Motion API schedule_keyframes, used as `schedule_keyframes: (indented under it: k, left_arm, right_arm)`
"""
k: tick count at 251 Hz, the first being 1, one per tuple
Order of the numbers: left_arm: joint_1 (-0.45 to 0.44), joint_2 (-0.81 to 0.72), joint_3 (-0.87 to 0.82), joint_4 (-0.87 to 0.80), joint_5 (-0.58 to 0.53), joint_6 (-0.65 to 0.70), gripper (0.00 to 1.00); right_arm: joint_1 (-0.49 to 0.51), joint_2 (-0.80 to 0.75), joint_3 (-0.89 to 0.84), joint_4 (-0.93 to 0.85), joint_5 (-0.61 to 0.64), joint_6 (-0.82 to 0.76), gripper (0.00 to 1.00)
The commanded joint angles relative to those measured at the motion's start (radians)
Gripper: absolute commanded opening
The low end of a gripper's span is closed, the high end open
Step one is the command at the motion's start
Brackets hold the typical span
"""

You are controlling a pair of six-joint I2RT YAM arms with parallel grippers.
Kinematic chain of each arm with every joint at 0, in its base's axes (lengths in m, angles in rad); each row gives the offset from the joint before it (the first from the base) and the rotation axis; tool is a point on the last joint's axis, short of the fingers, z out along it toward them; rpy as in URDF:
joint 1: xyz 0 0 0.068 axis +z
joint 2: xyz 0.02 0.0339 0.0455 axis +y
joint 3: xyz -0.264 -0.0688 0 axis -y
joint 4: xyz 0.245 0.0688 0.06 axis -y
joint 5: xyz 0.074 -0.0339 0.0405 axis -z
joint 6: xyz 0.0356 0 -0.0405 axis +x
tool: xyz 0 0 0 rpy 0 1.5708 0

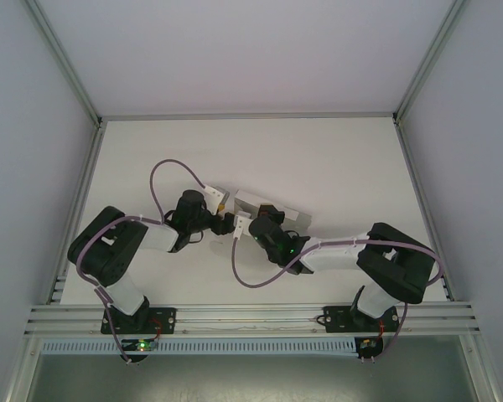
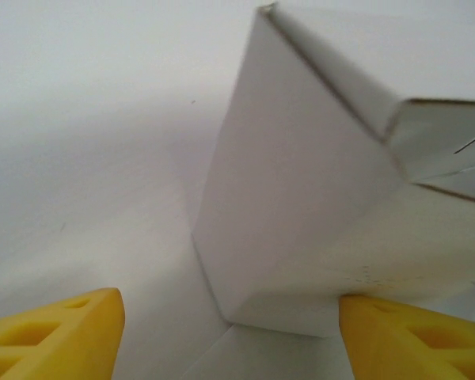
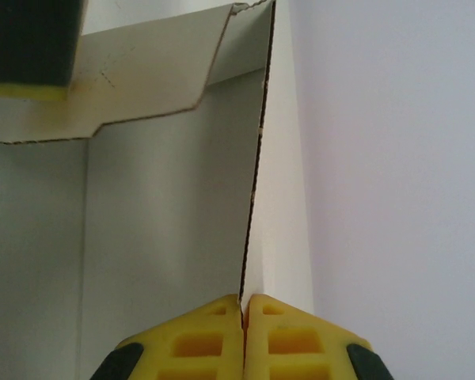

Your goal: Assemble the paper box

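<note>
The paper box [image 1: 278, 205] is white paperboard, partly folded up, standing at mid-table between the two arms. My left gripper [image 1: 231, 223] is at its left end. In the left wrist view the yellow fingers [image 2: 59, 332] stand wide apart and open around a lower corner of the box [image 2: 301, 206], with the right-hand finger touching its bottom edge. My right gripper [image 3: 245, 305] is shut on the thin upright edge of a box wall [image 3: 281, 198]. A folded flap [image 3: 142, 71] hangs across the top of the box's open inside.
Purple cables [image 1: 251, 280] loop over the table [image 1: 335, 159] near both wrists. Aluminium frame rails [image 1: 251, 314] run along the near edge, with grey walls on both sides. Bare white surface lies behind and to the right of the box.
</note>
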State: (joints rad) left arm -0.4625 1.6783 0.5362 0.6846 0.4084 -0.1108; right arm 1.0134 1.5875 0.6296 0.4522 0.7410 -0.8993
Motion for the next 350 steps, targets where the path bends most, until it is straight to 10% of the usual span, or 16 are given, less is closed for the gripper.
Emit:
schedule_keyframes:
  k: [1, 61, 142, 203, 283, 329, 350]
  left_arm:
    - [-0.016, 0.007, 0.065, 0.178, 0.151, 0.051, 0.7]
    - [-0.013, 0.084, 0.127, 0.214, 0.148, 0.047, 0.68]
    - [-0.012, 0.114, 0.11, 0.264, 0.004, 0.051, 0.32]
    - [-0.016, 0.118, 0.092, 0.247, -0.133, 0.023, 0.24]
    - [-0.016, 0.002, 0.022, 0.2, 0.104, -0.002, 0.65]
    - [-0.016, -0.22, -0.094, 0.079, 0.035, -0.051, 0.99]
    - [-0.016, -0.35, -0.154, 0.015, -0.073, -0.078, 1.0]
  right_arm:
    - [0.007, 0.089, -0.023, -0.26, -0.213, 0.029, 0.0]
    - [-0.007, 0.081, -0.011, -0.301, -0.266, 0.052, 0.0]
    - [-0.024, 0.077, -0.004, -0.323, -0.259, 0.065, 0.0]
    - [-0.033, 0.077, 0.007, -0.341, -0.245, 0.07, 0.0]
    - [-0.055, 0.048, 0.014, -0.346, -0.287, 0.088, 0.0]
    - [-0.061, 0.066, 0.012, -0.337, -0.264, 0.076, 0.0]
    - [-0.062, 0.061, 0.009, -0.334, -0.266, 0.075, 0.0]
